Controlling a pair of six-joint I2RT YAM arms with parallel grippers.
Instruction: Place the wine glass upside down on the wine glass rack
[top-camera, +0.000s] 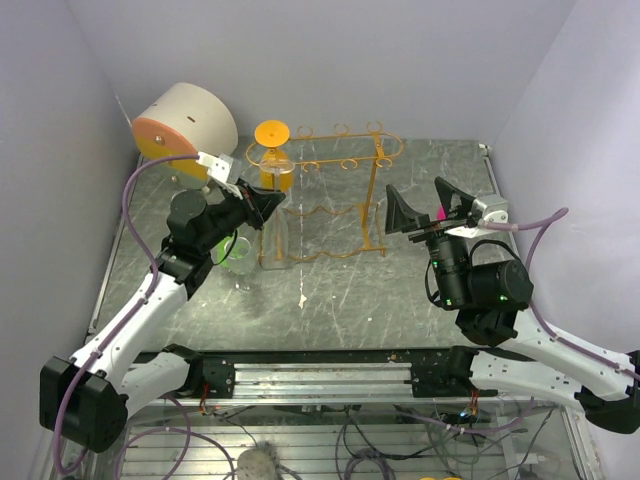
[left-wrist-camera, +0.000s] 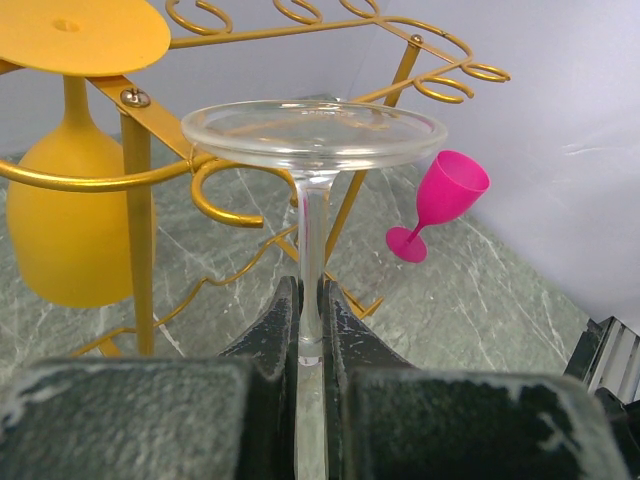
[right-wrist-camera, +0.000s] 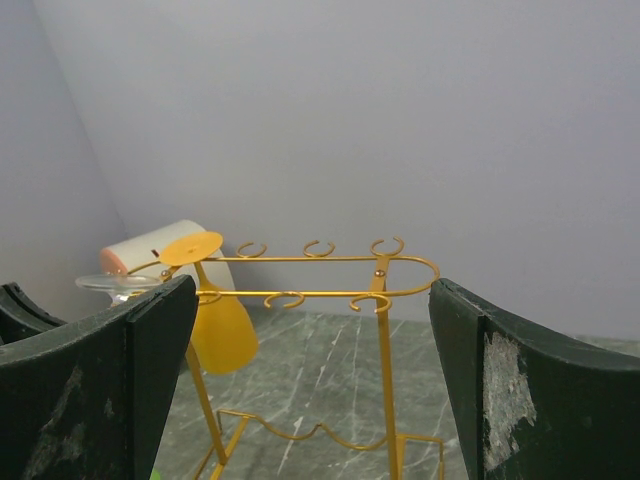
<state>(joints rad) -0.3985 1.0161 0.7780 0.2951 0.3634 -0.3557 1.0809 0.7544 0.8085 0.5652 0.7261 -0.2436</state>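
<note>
Clear glass (left-wrist-camera: 313, 135) beside rack (left-wrist-camera: 137, 200) end.

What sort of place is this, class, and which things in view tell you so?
Probably a robot test cell, not a home: plain walls box in a marble-patterned table, two arms are bolted to its metal rail above loose cables, and a wine glass rack is the staged prop.

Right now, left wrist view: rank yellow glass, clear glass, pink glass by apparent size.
1. yellow glass
2. clear glass, bowl hidden behind the fingers, so top two unsure
3. pink glass, smallest-looking but farthest away
</note>
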